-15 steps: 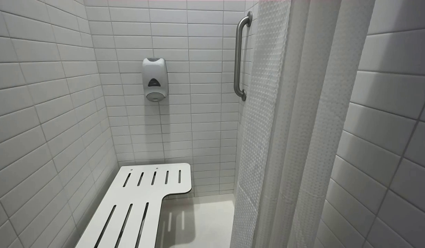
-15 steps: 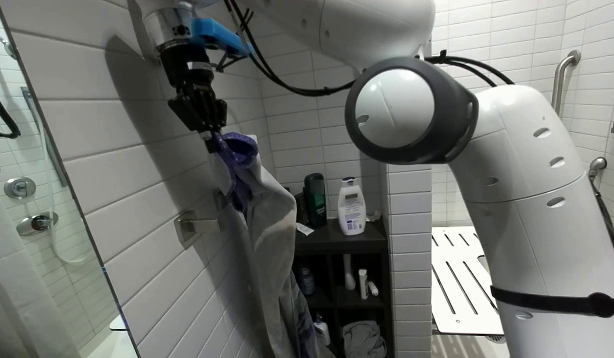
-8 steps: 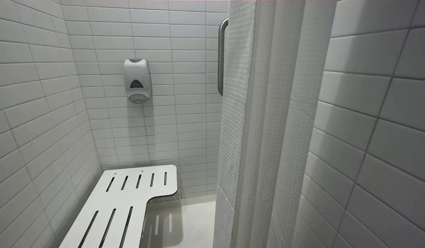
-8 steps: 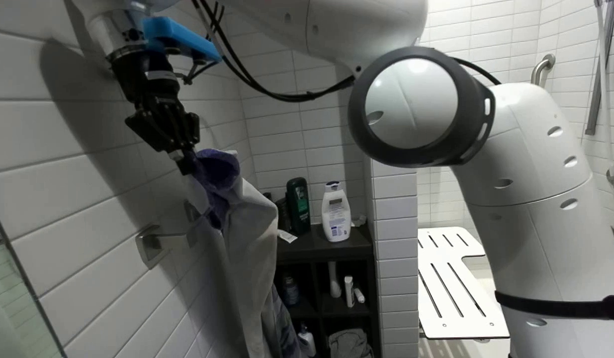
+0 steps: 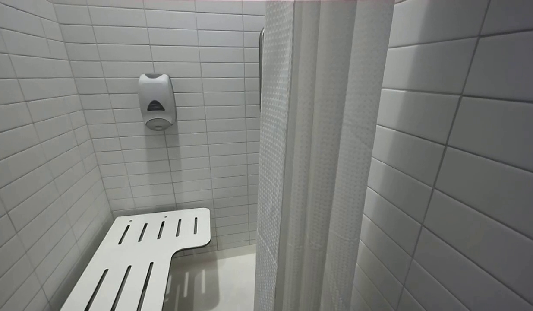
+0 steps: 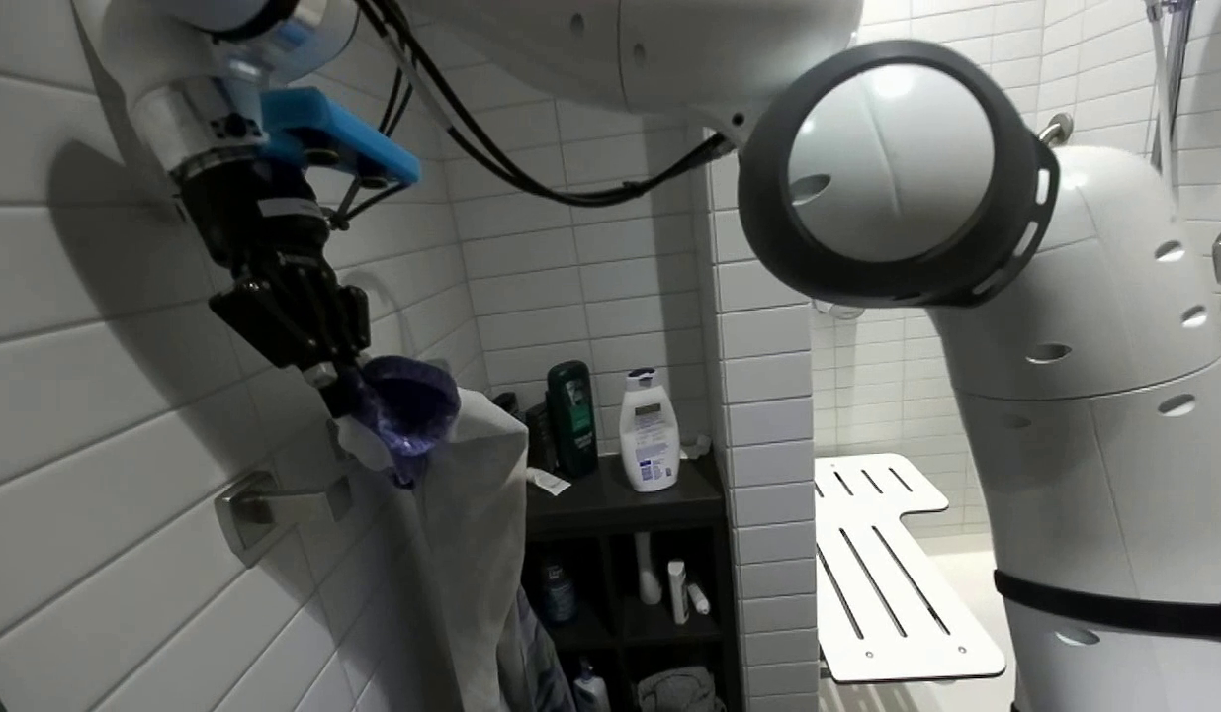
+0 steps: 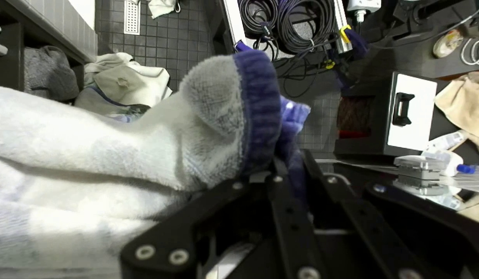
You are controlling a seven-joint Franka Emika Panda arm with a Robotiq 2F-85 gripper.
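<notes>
plush pale cloth [image 6: 479, 494], purple edge [image 7: 261, 110] pinched in the gripper [image 7: 292, 164], hanging in folds beside a tiled wall [image 6: 86, 435]

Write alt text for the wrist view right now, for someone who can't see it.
A black gripper pinches the purple edge of a fluffy white and gray cloth that spreads across the left. Beyond lie a dark tiled floor with crumpled cloths on it, coiled black cables and a dark box with a white front.
</notes>
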